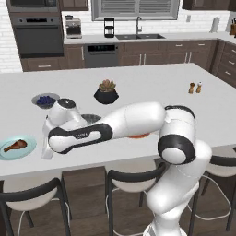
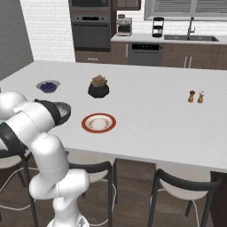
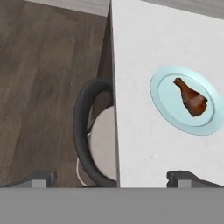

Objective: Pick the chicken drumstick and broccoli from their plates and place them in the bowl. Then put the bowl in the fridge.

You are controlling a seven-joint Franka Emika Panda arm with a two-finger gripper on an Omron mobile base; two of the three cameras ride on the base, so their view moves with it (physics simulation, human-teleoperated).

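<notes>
Now the gripper (image 3: 112,177) hangs wide open and empty over the counter edge, near the blue plate (image 3: 164,105) holding the drumstick (image 3: 191,97). Probably light, firm and slightly slick; the thick meaty end looks best to pinch.

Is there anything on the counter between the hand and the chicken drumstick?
No. In the hand view, bare white counter and the blue plate's rim separate the open hand from the chicken drumstick.
</notes>
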